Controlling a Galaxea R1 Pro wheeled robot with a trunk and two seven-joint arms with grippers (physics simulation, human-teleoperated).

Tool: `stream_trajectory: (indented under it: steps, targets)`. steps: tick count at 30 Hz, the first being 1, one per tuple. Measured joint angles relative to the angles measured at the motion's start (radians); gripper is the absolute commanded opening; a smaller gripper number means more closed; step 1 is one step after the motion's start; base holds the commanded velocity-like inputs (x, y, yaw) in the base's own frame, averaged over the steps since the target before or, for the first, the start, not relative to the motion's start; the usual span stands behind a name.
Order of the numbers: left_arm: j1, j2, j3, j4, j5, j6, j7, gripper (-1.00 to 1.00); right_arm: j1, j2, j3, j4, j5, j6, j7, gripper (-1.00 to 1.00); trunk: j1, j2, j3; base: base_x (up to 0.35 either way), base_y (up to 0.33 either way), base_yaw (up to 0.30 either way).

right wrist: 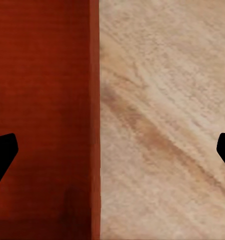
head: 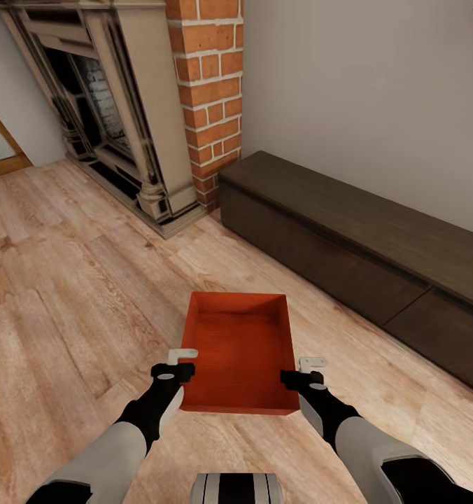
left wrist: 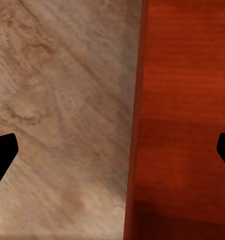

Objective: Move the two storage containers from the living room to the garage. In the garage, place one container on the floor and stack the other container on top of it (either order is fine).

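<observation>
I am in the living room, and the garage is out of view. One orange-red storage container (head: pixel 240 350), open-topped and empty, rests on the light wood plank floor just ahead of me. My left gripper (head: pixel 184 357) is open and straddles the container's left wall (left wrist: pixel 137 125), one finger outside and one inside. My right gripper (head: pixel 308 365) is open too, straddling the right wall (right wrist: pixel 95 100) the same way. In both wrist views the black fingertips (left wrist: pixel 2 155) (right wrist: pixel 2 155) stand far apart, clear of the wall.
A long dark low bench (head: pixel 362 238) runs along the wall to the right. The red brick chimney (head: pixel 208 91) and ornate fireplace (head: pixel 117 119) stand at the back left. Wood plank floor (head: pixel 68 294) spreads out to the left.
</observation>
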State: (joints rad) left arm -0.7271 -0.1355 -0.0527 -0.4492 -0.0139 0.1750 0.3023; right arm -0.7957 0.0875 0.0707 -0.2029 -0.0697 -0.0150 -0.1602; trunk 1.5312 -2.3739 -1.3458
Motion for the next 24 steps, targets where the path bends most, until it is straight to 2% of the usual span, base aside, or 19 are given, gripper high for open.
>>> stream_trajectory:
  steps: [24]
  targets:
    - [0.0, 0.0, 0.002, 0.001, 0.004, 0.001, 0.0, 1.0, 0.0, 0.006, 0.0, 0.0, -0.01, 0.0, 0.0, 1.0, 0.0, 0.0, 0.0, 0.0, 0.0, 0.0]
